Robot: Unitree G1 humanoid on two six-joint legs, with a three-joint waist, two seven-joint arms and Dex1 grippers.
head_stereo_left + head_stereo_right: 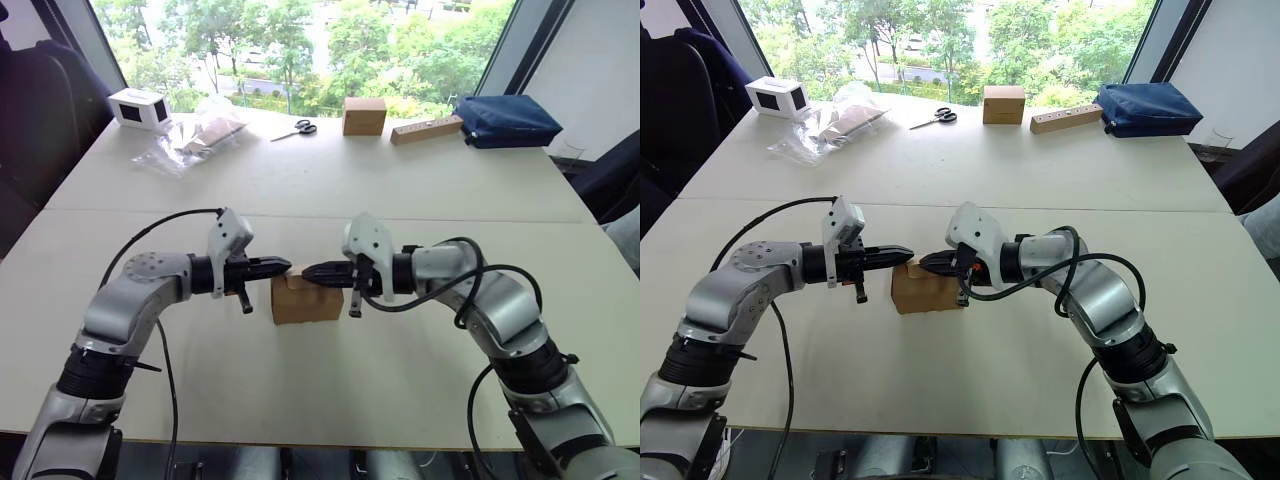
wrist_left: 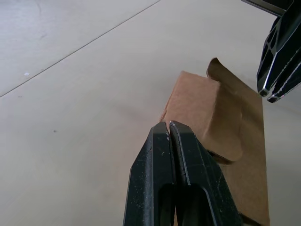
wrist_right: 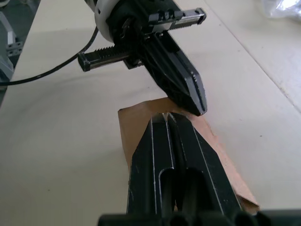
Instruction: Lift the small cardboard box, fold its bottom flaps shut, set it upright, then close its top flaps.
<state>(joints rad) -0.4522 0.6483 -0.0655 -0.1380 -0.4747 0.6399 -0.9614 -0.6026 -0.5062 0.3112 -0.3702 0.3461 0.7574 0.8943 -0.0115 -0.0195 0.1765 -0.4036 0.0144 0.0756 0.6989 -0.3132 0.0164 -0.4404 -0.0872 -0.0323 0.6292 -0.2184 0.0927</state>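
Both clenched, the left tool (image 1: 283,267) and right tool (image 1: 308,272) are hovering tip-to-tip over the box (image 1: 306,300), bare desk (image 1: 330,390) stretching toward six o'clock.

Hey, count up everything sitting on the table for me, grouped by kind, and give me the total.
Brown cardboard boxes: 2, the small cardboard box and a cube-like box
White box: 1
Plastic bag: 1
Scissors: 1
Wooden block: 1
Blue bag: 1
Total: 7
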